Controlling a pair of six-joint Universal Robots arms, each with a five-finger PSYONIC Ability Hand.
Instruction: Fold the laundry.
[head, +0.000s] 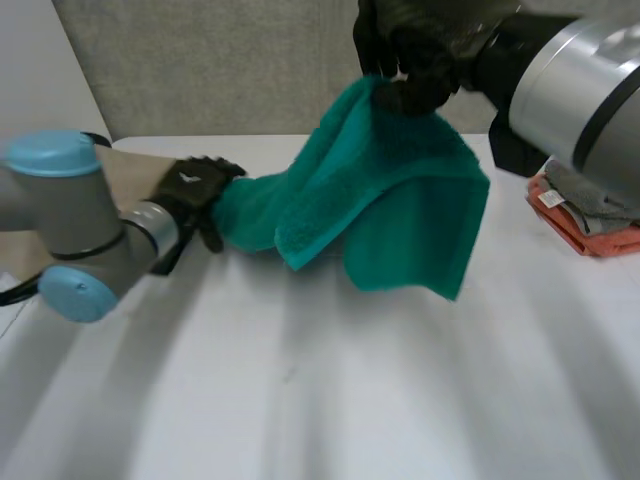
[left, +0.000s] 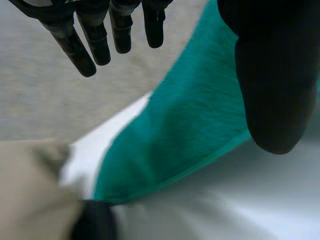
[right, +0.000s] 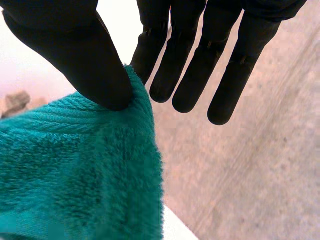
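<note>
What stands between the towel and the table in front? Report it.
Nothing visible stands on the table there. The towel hangs pinched by the right hand, its other end loose beside the open left hand; the stacked clothes lie off to the right.

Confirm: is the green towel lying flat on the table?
No: the right hand pinches the green towel by its top and holds it raised above the table, with the rest hanging down.

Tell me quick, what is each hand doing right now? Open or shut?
Left hand: open, straight fingers, beside the green towel.
Right hand: shut on the green towel, thumb pinching it against a finger.
</note>
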